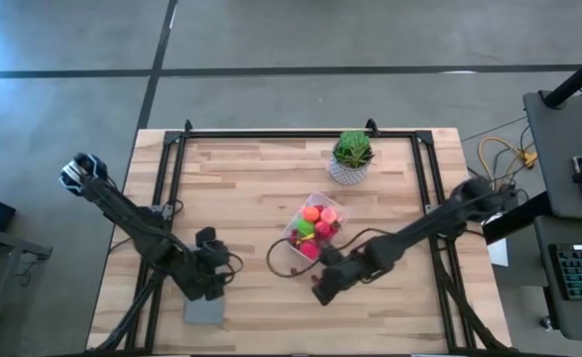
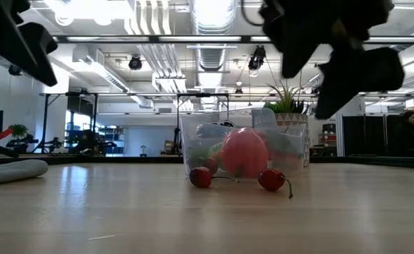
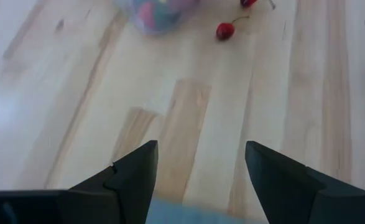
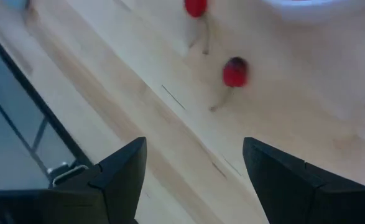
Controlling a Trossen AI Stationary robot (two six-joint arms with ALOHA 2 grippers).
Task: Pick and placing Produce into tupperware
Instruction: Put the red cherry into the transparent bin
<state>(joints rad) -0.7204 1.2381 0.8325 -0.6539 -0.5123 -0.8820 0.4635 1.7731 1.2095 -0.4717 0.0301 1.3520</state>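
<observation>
The clear tupperware tub (image 1: pixel 317 227) stands right of the table's middle and holds several pieces of produce: an orange ball, a green piece and pink berries. In the low view a large pink piece (image 2: pixel 245 152) shows through its wall. Two red cherries (image 2: pixel 200 176) (image 2: pixel 271 179) lie on the wood just in front of the tub; they also show in the right wrist view (image 4: pixel 234 73) (image 4: pixel 195 7). My right gripper (image 1: pixel 322 286) (image 4: pixel 194 158) hovers open near them, on the tub's near side. My left gripper (image 1: pixel 214 264) (image 3: pixel 198 162) is open, left of the tub.
A green spiky plant in a white pot (image 1: pixel 351 157) stands beyond the tub, near the far edge. A flat grey rectangle (image 1: pixel 203 310) lies at the near edge under my left arm. A black frame (image 1: pixel 300 132) runs around the table. Bare wood lies between the grippers.
</observation>
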